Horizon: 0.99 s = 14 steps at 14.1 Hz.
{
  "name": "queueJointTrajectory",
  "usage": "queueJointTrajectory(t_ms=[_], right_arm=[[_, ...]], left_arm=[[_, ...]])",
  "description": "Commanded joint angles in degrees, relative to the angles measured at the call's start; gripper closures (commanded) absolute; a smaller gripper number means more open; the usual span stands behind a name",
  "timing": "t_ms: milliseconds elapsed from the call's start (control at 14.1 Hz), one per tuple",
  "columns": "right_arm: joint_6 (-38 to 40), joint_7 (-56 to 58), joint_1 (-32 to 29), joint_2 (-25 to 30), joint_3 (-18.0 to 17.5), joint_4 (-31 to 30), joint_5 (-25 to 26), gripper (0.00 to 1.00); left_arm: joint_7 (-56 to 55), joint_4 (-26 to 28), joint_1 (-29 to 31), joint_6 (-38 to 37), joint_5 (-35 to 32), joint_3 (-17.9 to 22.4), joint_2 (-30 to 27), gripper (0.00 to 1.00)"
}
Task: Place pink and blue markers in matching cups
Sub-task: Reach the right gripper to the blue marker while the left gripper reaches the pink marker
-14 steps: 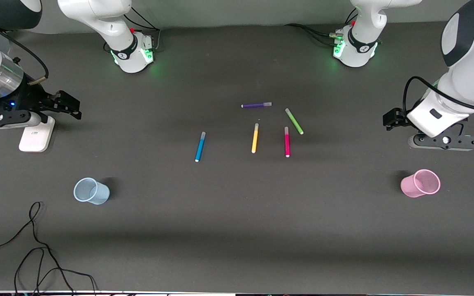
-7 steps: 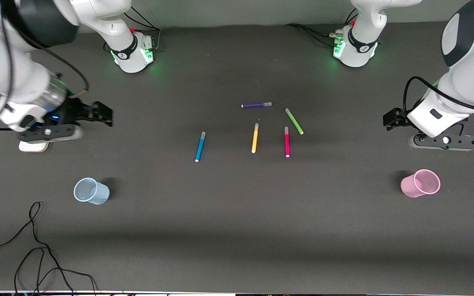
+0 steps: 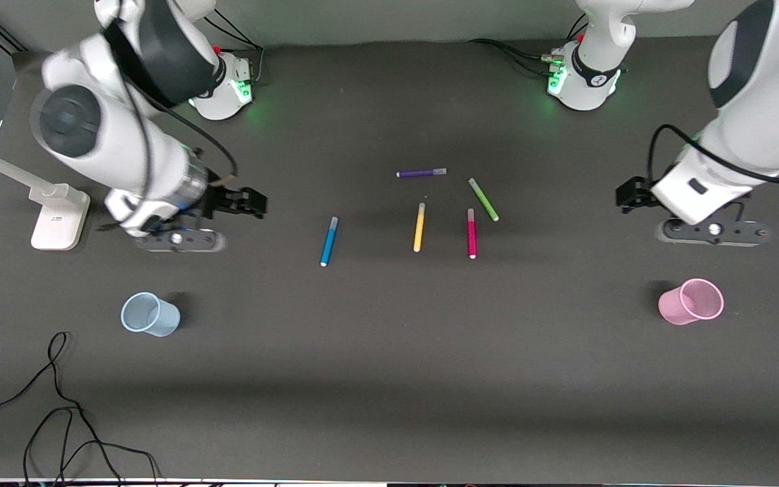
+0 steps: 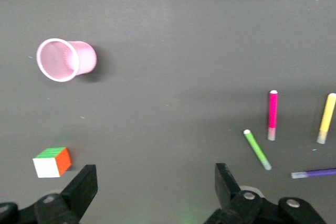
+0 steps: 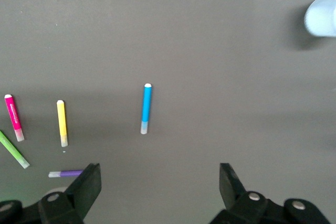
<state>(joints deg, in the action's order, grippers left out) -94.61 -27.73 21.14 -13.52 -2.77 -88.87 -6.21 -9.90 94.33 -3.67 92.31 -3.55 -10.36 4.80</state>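
The blue marker (image 3: 329,241) and the pink marker (image 3: 472,233) lie flat mid-table, the yellow pen between them. The pale blue cup (image 3: 149,314) stands toward the right arm's end, nearer the front camera; the pink cup (image 3: 690,302) stands toward the left arm's end. My right gripper (image 3: 231,211) is open and empty over bare table beside the blue marker (image 5: 146,107); its own view (image 5: 160,192) also shows the blue cup (image 5: 321,15). My left gripper (image 3: 711,232) is open and empty over the table above the pink cup (image 4: 65,60); its own view (image 4: 156,192) also shows the pink marker (image 4: 272,115).
A yellow pen (image 3: 419,227), a green pen (image 3: 483,199) and a purple pen (image 3: 421,173) lie by the markers. A small coloured cube (image 4: 52,161) sits near the left gripper. A white stand (image 3: 58,216) is at the right arm's end. A black cable (image 3: 58,406) lies at the near corner.
My right arm has swung in from the table's end toward the blue marker. My left arm has shifted slightly toward the middle. The markers and cups have not moved.
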Motion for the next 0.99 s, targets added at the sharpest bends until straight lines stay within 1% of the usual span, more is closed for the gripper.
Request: queueJointTrajectory(t_ms=[0,71,142,426,568,710,781,923], right_arm=[[0.1,-3.6,1.9,-5.5,0.4,4.2,-4.0,0.00],[-0.6,-3.6,1.9,-6.9,0.4,4.2,-6.3,0.00],[-1.6,-3.6,1.9,-8.4,0.4,4.2,-6.9,0.00],[-5.9,-2.6,2.7,-17.0,0.4,4.0,-7.0,0.00],[-8.0,-2.6,2.6,-21.5,0.4,4.1,-7.6,0.00],[-9.5,-2.5,2.5,-24.9,0.5,4.1,-8.6,0.00],[-10.5,-2.5,2.2,-26.7,0.5,4.1,-8.7,0.00],[-12.0,-2.5,2.2,-28.7,0.5,4.0,-10.0,0.02]], left_arm=[[-4.9,0.0,-3.5,3.5,2.2,0.3,3.0,0.00],[-5.6,0.0,-4.3,5.4,2.5,0.3,4.6,0.00],[-6.0,0.0,-5.4,7.3,2.5,0.3,6.3,0.00],[-8.6,0.0,-9.4,13.1,2.8,0.2,14.2,0.00],[-11.0,0.1,-10.3,15.3,6.5,0.2,17.5,0.00],[-11.9,0.2,-11.1,17.0,9.6,0.2,20.4,0.00],[-12.0,0.3,-11.4,17.9,9.8,0.2,21.5,0.00],[-12.0,0.8,-12.9,19.1,9.7,0.2,24.1,0.00]])
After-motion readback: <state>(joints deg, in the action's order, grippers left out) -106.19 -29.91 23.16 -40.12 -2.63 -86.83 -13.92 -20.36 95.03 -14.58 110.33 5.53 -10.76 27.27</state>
